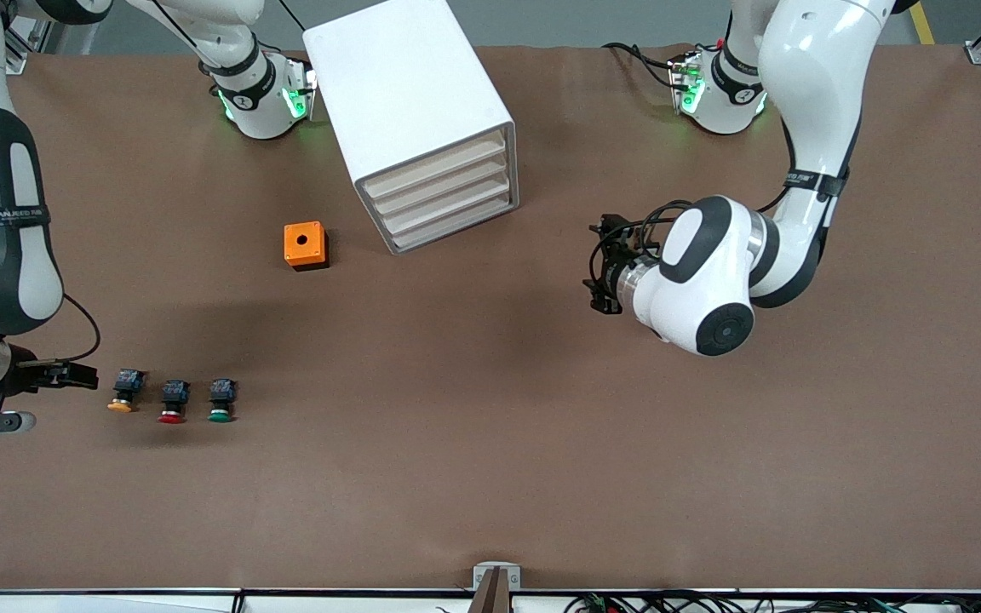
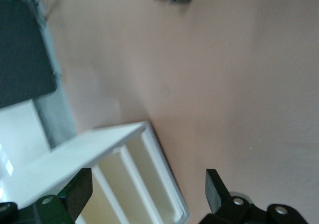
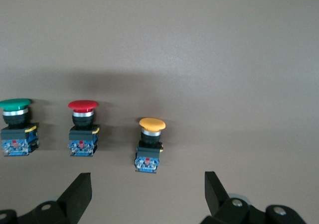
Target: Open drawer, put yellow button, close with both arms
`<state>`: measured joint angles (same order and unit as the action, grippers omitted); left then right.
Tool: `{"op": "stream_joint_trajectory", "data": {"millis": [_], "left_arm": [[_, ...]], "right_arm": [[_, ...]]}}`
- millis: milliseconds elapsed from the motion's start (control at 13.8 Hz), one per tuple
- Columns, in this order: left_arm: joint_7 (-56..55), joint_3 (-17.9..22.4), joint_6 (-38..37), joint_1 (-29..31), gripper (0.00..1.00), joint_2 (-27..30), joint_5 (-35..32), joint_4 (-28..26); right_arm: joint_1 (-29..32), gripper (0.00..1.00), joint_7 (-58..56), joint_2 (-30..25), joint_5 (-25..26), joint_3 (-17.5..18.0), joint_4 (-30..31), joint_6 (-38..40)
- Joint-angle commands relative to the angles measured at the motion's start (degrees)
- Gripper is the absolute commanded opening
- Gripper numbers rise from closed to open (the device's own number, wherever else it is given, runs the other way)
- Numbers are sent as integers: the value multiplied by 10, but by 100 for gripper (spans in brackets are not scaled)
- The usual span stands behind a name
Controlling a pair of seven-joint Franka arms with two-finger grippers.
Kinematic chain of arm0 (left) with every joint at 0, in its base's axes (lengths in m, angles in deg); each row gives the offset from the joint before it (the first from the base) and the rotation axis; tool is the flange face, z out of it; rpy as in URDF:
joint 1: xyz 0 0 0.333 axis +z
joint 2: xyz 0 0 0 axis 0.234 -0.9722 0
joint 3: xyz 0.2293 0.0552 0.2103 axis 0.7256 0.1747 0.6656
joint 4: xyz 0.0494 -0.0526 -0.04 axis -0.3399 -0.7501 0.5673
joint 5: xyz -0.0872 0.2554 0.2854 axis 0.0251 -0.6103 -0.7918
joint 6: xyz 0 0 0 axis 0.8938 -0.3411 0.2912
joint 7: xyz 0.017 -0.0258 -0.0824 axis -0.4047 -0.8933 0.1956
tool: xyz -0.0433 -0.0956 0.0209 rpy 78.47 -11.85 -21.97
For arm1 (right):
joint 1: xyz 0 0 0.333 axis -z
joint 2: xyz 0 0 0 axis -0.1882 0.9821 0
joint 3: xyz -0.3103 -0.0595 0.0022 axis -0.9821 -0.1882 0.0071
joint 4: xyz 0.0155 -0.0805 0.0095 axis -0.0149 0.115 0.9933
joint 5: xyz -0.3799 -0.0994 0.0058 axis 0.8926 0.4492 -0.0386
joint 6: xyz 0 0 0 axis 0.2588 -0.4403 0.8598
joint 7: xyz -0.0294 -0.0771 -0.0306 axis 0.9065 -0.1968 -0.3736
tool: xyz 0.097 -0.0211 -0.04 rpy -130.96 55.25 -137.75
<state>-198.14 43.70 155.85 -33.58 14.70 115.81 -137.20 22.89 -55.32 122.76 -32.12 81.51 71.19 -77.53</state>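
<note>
The white cabinet (image 1: 410, 102) stands at the robots' edge of the table, and all its drawers are shut. The drawer (image 1: 435, 164) is the uppermost one, with a cream front strip. The yellow button (image 1: 123, 392) stands on the table toward the right arm's end, in a row with the other buttons. My right gripper (image 1: 86, 375) is open and empty, raised above the table beside the yellow button (image 3: 150, 145), which lies just ahead of its fingertips (image 3: 79, 194). My left gripper (image 1: 594, 266) is open and empty above the table, in front of the drawers, apart from the cabinet (image 2: 89, 152).
A red-capped button (image 1: 171, 402) and a green-capped button (image 1: 220, 401) stand beside the yellow one. An orange box (image 1: 305, 245) with a round hole in its top sits beside the cabinet, nearer to the front camera.
</note>
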Motion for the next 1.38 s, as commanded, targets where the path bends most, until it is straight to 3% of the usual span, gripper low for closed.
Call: {"op": "stream_joint_trajectory", "data": {"millis": [0, 218, 509, 873, 1309], "left_arm": [[-63, 3, -7, -11, 100, -29, 72, 15], [-147, 4, -7, -30, 100, -50, 140, 15], [-219, 3, -9, -62, 100, -50, 175, 15], [-272, 3, -10, -99, 72, -65, 259, 15], [-293, 3, -10, -142, 71, -85, 284, 15]], "right_arm": [[3, 100, 2, 28, 1, 4, -4, -31], [4, 100, 2, 38, 1, 4, 17, -75], [3, 100, 3, 52, 0, 4, 34, -121], [10, 100, 33, 51, 0, 4, 71, -127], [25, 100, 35, 52, -1, 4, 100, -137]]}}
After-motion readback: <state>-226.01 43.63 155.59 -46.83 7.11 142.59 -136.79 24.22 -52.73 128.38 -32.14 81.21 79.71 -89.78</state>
